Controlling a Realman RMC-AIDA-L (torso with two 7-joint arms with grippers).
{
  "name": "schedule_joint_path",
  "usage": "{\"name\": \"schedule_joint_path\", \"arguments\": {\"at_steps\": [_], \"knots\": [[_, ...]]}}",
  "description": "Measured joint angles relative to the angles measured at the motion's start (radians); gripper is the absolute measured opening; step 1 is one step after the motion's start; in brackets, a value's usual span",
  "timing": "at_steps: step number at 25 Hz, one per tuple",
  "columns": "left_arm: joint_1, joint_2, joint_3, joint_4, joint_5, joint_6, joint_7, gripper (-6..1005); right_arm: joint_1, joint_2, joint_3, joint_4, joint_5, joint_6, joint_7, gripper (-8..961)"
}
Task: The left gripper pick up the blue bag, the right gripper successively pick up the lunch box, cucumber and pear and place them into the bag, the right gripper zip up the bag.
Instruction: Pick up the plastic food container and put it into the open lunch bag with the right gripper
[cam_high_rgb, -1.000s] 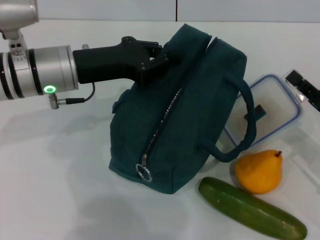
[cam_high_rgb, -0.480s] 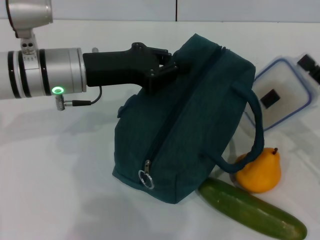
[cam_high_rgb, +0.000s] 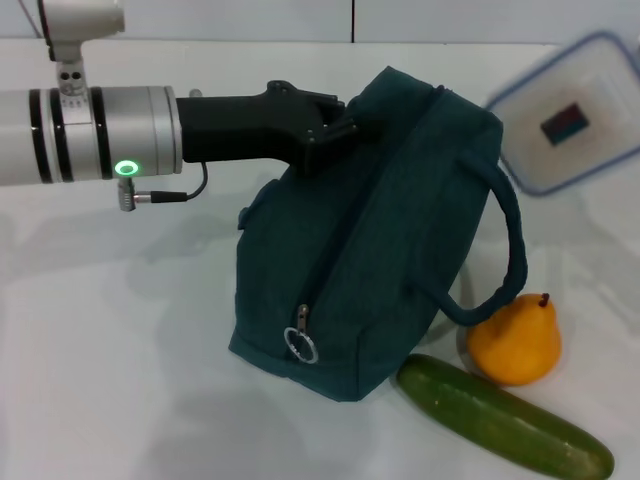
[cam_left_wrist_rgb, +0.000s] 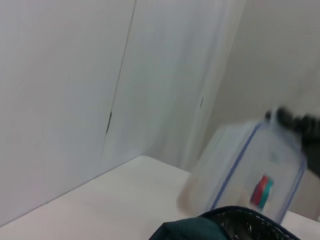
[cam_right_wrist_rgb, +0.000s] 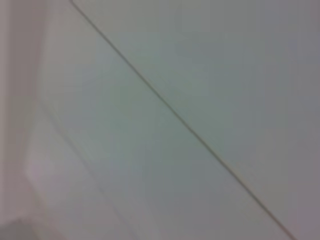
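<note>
The blue bag stands tilted on the white table, its silver ring pull at the near end and one loop handle hanging to the right. My left gripper is shut on the bag's top far edge. The lunch box is up in the air at the right, behind the bag. In the left wrist view the black right gripper grips an edge of the lunch box above the bag's top. The pear and the cucumber lie at the near right of the bag.
The white table spreads to the left and front of the bag. A pale wall with a seam stands behind. The right wrist view shows only a blank pale surface.
The lunch box has risen off the table and moved up and right. The left arm has shifted the bag slightly to the right, and its handle now hangs over the pear.
</note>
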Motion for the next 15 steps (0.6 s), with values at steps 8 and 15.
{"name": "schedule_joint_path", "arguments": {"at_steps": [8, 15], "knots": [[-0.002, -0.002, 0.009, 0.0, 0.002, 0.0, -0.011, 114, 0.064, 0.002, -0.001, -0.17, 0.017, -0.02, 0.131, 123], [-0.002, -0.002, 0.038, 0.0, -0.004, 0.0, -0.011, 114, 0.167, 0.002, -0.018, -0.165, 0.01, 0.011, 0.164, 131]]}}
